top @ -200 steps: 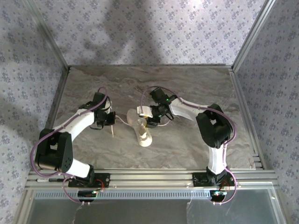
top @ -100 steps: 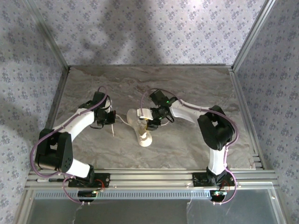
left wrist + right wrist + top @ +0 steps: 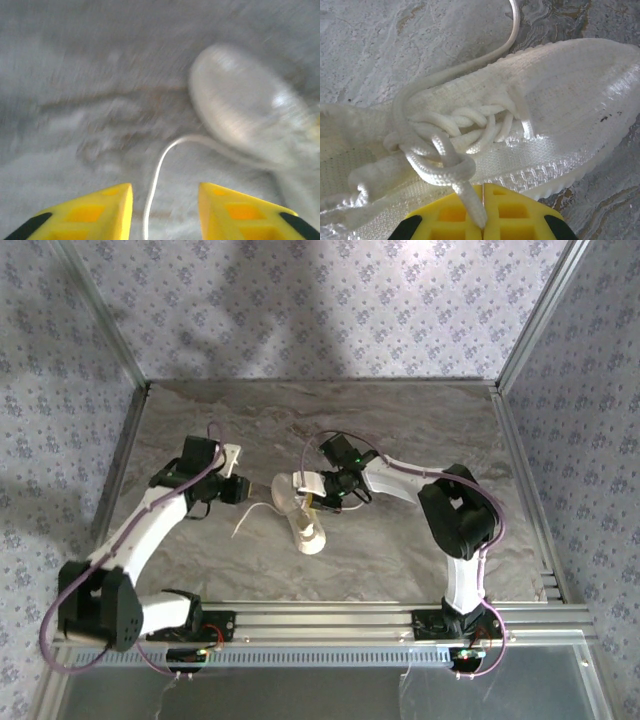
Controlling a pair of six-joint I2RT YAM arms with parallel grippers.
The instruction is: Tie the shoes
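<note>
- Near edge, 6 o'clock in the top view: the frame rail (image 3: 320, 612) carries both arm bases. Bare table (image 3: 400, 560) is left between it and the shoe.
- The sneaker (image 3: 310, 530) is set at table centre, sole down, long axis roughly 11-to-5 o'clock, well apart from every wall.
- Handling, judged: light, soft knit upper, easily dragged by a hard lace pull. Laces are thin and limp, and probably slip. Hold is best taken on a strand near its end, not on the upper.
- The right gripper (image 3: 483, 195) is clamped on a lace strand (image 3: 470, 192) just below the crossover knot (image 3: 445, 162). The toe is seen at 3 o'clock in that wrist view.
- The left gripper (image 3: 165, 197) is placed at 9–10 o'clock of the shoe with its jaws apart. The loose lace (image 3: 156, 175) is seen between its fingers, not pinched.
- The loose lace is trailed on the table toward 8 o'clock of the shoe.
- Room: open table is available at 9, 3 and 12 o'clock, and the patterned walls (image 3: 300, 310) are well clear. The main clash risk is judged to be arm-to-arm over the shoe.
</note>
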